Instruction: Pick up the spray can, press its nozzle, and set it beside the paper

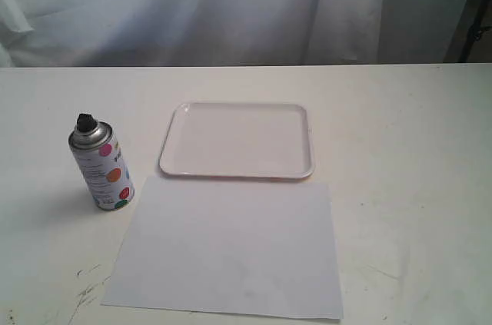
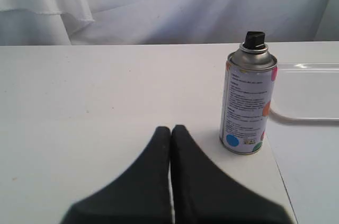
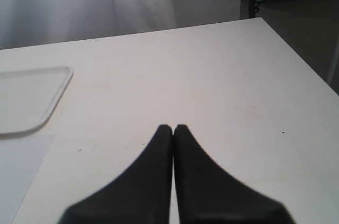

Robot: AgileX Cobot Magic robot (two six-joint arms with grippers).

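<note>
Upright on the white table (image 1: 415,148), well over on the left side: the spray can (image 1: 102,167), white-bodied with pink, orange and green dots, a block of small print down one side and a silver shoulder on top. Capping that dome, the black nozzle (image 1: 85,121), uncovered and untouched. Free-standing, gripped by nothing. Just right of the can's base, the far left corner of the paper (image 1: 231,248); touching or a sliver apart, impossible to tell. A flat, plain white sheet, spreading from there toward the near edge of the table and rightward past the middle. Directly beyond the sheet's far edge, close against it, a white tray (image 1: 238,177) with rounded corners and a raised rim, smaller than the sheet. Toward the near left corner of the table, a few dark scuff marks (image 1: 84,290). Behind the far edge, a draped white cloth (image 1: 192,2). Left gripper (image 2: 170,131): black jaws pressed together tip to tip, clenched on nothing, well above bare tabletop, with the can standing ahead of the tips and off to one side, clearly apart. Right gripper (image 3: 172,128): likewise clamped closed and empty, over the bare right part of the table, with a corner of the tray and an edge of the paper showing in its camera.
</note>
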